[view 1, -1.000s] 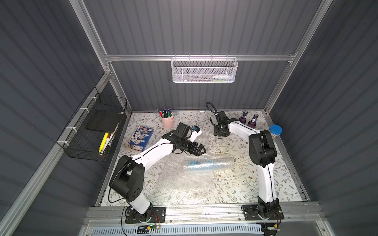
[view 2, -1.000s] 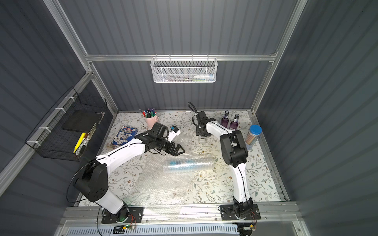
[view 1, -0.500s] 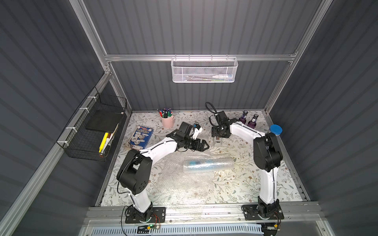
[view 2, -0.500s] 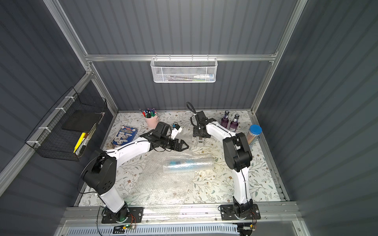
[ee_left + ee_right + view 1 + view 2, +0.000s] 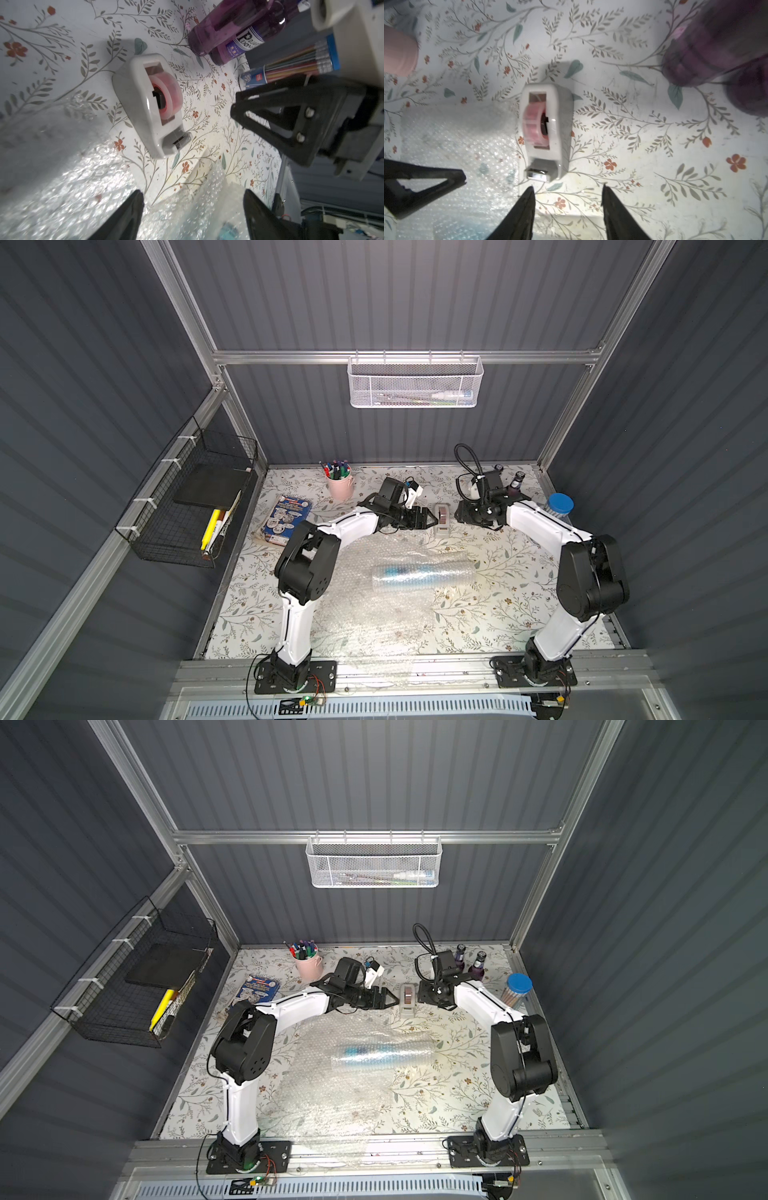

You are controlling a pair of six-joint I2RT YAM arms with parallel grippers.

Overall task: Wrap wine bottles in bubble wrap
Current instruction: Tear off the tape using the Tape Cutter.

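Mid-table: blue bottle (image 5: 394,571), lying on its side inside a roll of bubble wrap (image 5: 440,568), atop a flat sheet (image 5: 374,614) (same clear bubbled plastic). Back right, near the wall: two purple bottles (image 5: 460,956), upright, side by side, unwrapped. On the left gripper (image 5: 192,193): jaws spread wide, nothing between them, tips just beside the tape dispenser (image 5: 149,104). On the right gripper (image 5: 568,187): jaws apart, likewise empty, facing the dispenser from the opposite side.
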